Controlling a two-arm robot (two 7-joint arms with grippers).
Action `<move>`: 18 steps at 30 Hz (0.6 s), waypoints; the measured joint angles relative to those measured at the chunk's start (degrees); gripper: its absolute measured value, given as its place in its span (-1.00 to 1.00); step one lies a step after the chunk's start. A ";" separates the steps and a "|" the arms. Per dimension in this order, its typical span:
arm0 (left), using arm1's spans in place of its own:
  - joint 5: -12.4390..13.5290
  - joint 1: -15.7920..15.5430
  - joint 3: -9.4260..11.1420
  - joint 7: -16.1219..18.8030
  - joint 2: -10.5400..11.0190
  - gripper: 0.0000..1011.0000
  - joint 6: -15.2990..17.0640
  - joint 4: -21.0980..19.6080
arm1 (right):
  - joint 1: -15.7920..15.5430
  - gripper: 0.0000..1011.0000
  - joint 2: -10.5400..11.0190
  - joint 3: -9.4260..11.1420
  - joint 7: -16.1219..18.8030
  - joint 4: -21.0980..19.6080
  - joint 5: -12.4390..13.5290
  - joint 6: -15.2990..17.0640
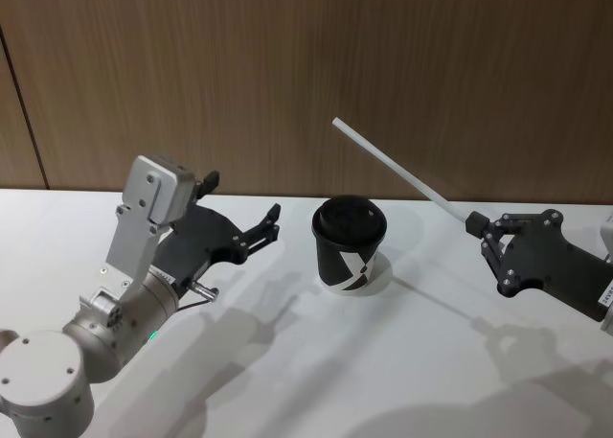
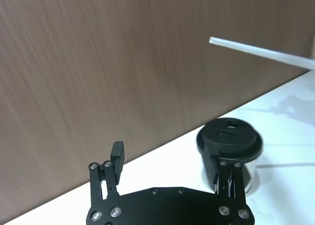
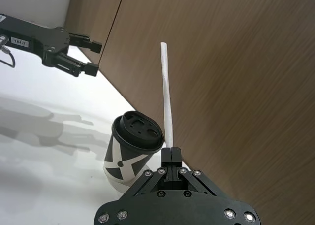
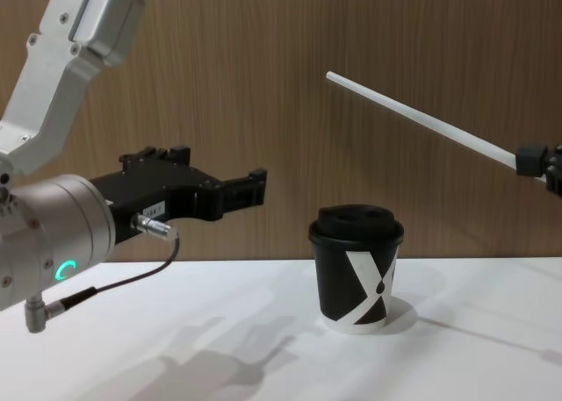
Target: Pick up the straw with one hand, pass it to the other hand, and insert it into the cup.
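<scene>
Straw [image 1: 402, 171] is clamped by its end in the right gripper [image 1: 476, 225], at 3 o'clock from the cup [image 1: 349, 246], slanting up toward the left gripper [image 1: 274, 221] at 9 o'clock, its jaws apart, probably to receive it.

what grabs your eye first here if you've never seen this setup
A white straw slants up through the air, pinched at its lower end by the right tool on the right. The black lidded cup stands upright in the middle, and the left tool hovers open to its left.
</scene>
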 joint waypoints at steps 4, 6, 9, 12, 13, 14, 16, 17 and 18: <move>-2.91 -0.11 -0.56 -3.05 -0.18 0.98 0.06 0.17 | 0.00 -1.00 0.00 -0.01 0.00 0.00 0.03 -0.03; -4.08 -0.15 -0.77 -4.29 -0.26 0.98 0.16 0.23 | 0.00 -1.00 0.00 -0.02 0.00 0.00 0.04 -0.04; -6.27 -0.23 -1.19 -6.52 -0.45 0.98 0.43 0.33 | 0.00 -1.00 0.00 -0.01 0.00 0.00 0.06 -0.05; -8.80 -0.31 -1.62 -8.91 -0.68 0.98 0.82 0.45 | 0.00 -1.00 0.00 -0.02 0.00 0.00 0.08 -0.06; -9.41 -0.34 -1.75 -9.45 -0.77 0.98 0.93 0.48 | 0.00 -1.00 0.00 -0.01 0.00 0.00 0.08 -0.06; -10.59 -0.38 -1.94 -10.52 -0.91 0.98 1.13 0.54 | 0.00 -1.00 0.00 -0.01 0.00 0.00 0.09 -0.06; -12.02 -0.45 -2.14 -11.71 -1.11 0.98 1.35 0.61 | 0.00 -1.00 0.00 -0.02 0.00 0.00 0.09 -0.06; -13.21 -0.50 -2.32 -12.66 -1.27 0.98 1.53 0.68 | 0.00 -1.00 0.00 -0.02 0.00 0.00 0.09 -0.06; -14.03 -0.53 -2.45 -13.35 -1.40 0.98 1.66 0.73 | 0.00 -1.00 0.00 -0.01 0.00 0.00 0.09 -0.06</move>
